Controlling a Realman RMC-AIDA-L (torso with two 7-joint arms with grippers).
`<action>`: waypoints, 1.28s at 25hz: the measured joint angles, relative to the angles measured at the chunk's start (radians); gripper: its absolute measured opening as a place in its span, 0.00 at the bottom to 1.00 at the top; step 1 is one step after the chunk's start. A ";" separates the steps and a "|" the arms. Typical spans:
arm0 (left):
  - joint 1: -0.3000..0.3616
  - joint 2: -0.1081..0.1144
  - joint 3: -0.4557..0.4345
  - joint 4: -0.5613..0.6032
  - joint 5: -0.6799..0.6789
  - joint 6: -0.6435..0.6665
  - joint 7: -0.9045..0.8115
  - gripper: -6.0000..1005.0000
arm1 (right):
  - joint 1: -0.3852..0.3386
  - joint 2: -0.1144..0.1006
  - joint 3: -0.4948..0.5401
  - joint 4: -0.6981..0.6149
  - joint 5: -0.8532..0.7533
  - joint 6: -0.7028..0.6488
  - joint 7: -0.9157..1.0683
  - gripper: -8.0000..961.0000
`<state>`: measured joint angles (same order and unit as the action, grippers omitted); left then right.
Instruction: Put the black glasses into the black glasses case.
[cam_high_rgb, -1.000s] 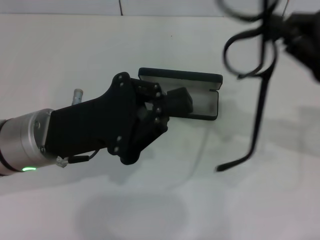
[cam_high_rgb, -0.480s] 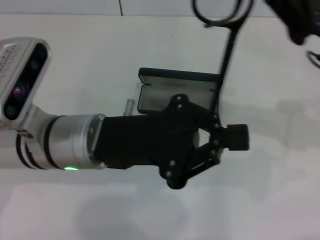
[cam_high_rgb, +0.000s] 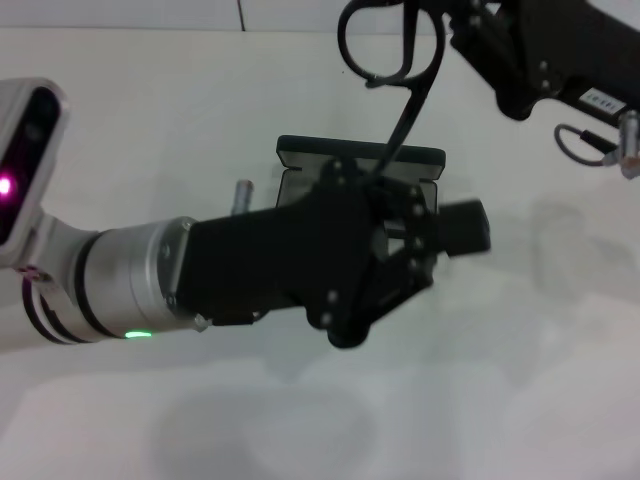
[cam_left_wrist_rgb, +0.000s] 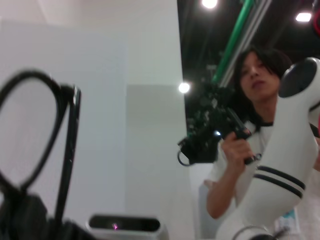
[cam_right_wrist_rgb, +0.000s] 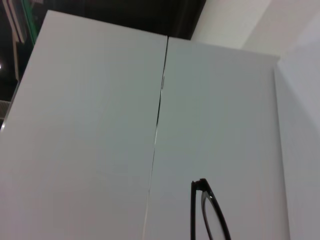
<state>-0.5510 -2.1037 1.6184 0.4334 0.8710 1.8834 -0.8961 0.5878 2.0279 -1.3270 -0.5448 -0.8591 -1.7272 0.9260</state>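
Right claw is clamped on the black glasses at the frame end and holds them in the air, clear of the bench. The lens loop juts out beside it, and one long temple arm hangs from it towards the black glasses case. The case lies open on the bench below and to the left-arm side of this claw, with its raised lid and parts of its pale hollow showing. Left claw reaches across above the case and covers most of its hollow. It stands nearly closed, but I cannot tell whether it touches the temple tip that dips to just beside it. Its own wrist view shows the glasses close overhead, with the temple running down towards it. I judge that the step in hand is carrying the glasses over to the case, so they are not yet inside. The next move seems to call for the hanging temple arm to be folded or steered so it does not snag the lid edge. The left claw would also need to clear the hollow before the right claw lowers the frame flat into the lining and lets go.
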 joint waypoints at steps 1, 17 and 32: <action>0.003 0.000 0.000 -0.002 -0.016 0.000 0.000 0.04 | -0.002 0.000 -0.009 0.001 -0.001 0.008 -0.001 0.05; 0.004 0.004 -0.009 -0.070 -0.123 -0.040 -0.012 0.05 | -0.016 0.000 -0.133 0.012 -0.012 0.099 -0.040 0.05; 0.002 0.007 -0.009 -0.078 -0.127 -0.076 -0.020 0.04 | -0.011 0.000 -0.160 0.013 -0.015 0.114 -0.044 0.05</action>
<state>-0.5492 -2.0967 1.6091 0.3559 0.7439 1.8070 -0.9156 0.5768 2.0278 -1.4868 -0.5321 -0.8738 -1.6135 0.8821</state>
